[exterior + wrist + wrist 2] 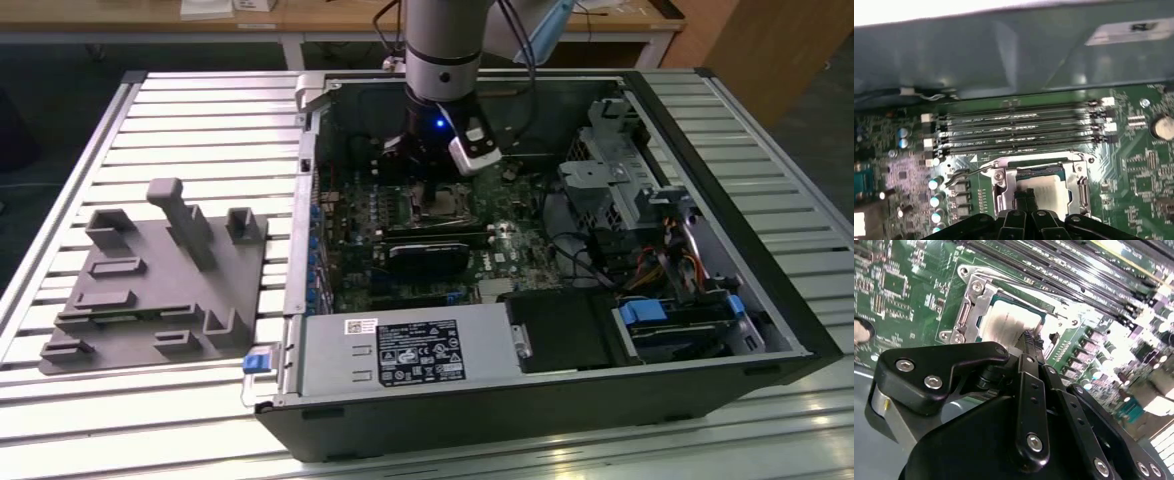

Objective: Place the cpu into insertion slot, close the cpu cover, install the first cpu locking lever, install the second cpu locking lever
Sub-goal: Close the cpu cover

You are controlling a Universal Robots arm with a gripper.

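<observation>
- The gripper [1030,340] is seen lowered into the open computer case [534,425] on the end of the arm [441,50]. Its jaws are drawn together, and nothing is seen held between them.
- The cpu [1046,182] is seated in its socket directly under the jaw tips. Its pale top is shown through the window of the metal frame.
- The cpu cover [976,300] is laid flat over the chip. The jaw tips are set over the edge of its window, but whether it is touched cannot be told.
- A wire locking lever [969,171] is seen off to one side of the jaws, alongside the cover. Its hooked end is stuck out towards a row of capacitors [935,201]. Whether it is latched cannot be told.
- The memory slots [1014,132] are ranged just beyond the socket, farther from the jaws than the cover.
- A grey fixture plate [147,290] is laid on the slatted table [174,110], outside the case and well apart from the jaws, towards the exterior view's left.
</observation>
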